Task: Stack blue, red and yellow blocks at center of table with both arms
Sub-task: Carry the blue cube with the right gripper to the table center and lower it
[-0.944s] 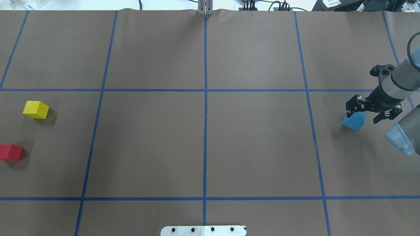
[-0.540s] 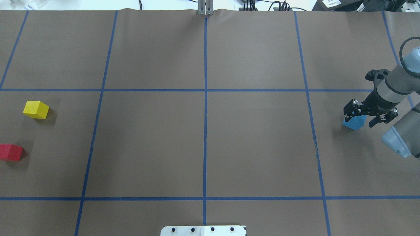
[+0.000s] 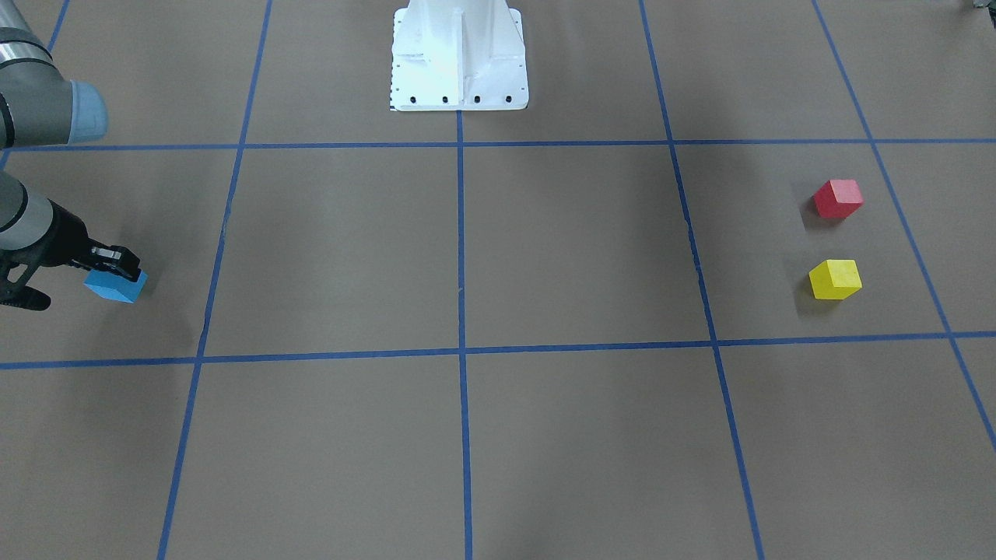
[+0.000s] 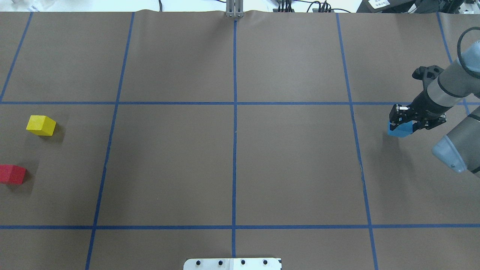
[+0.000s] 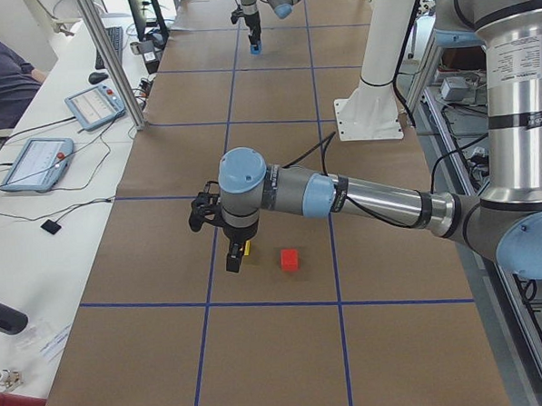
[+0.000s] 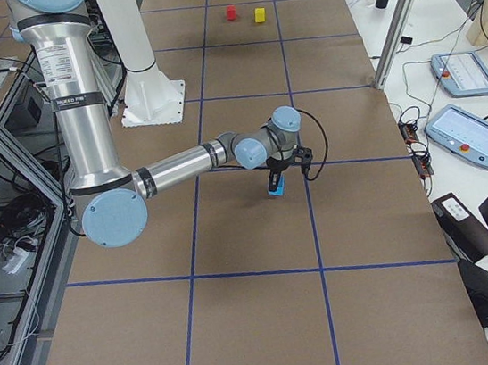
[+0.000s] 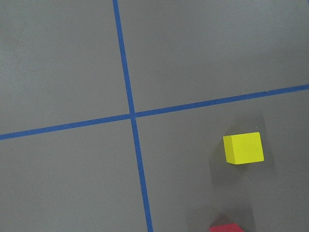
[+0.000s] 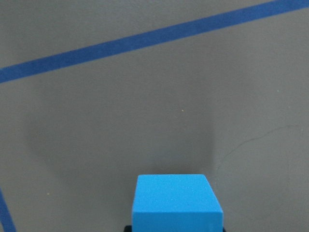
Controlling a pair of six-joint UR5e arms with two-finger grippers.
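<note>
The blue block [image 4: 399, 130] is at the table's right side, between the fingers of my right gripper [image 4: 402, 125], which is shut on it and holds it down at the paper. It fills the bottom of the right wrist view [image 8: 176, 203]. The yellow block [image 4: 41, 125] and the red block [image 4: 12, 174] sit on the table at the far left. The left wrist view looks down on the yellow block [image 7: 244, 148] from high up. My left gripper [image 5: 235, 258] shows only in the exterior left view, over the yellow block; it is open.
Brown paper with a blue tape grid [image 4: 235, 103] covers the table. The white robot base plate [image 3: 459, 54] stands at the robot's edge. Operator tablets [image 5: 37, 161] and cables lie on a side bench beyond the table.
My right gripper has shut on the blue block and shifted it slightly left and towards the far side of the table. The yellow and red blocks have not moved.
</note>
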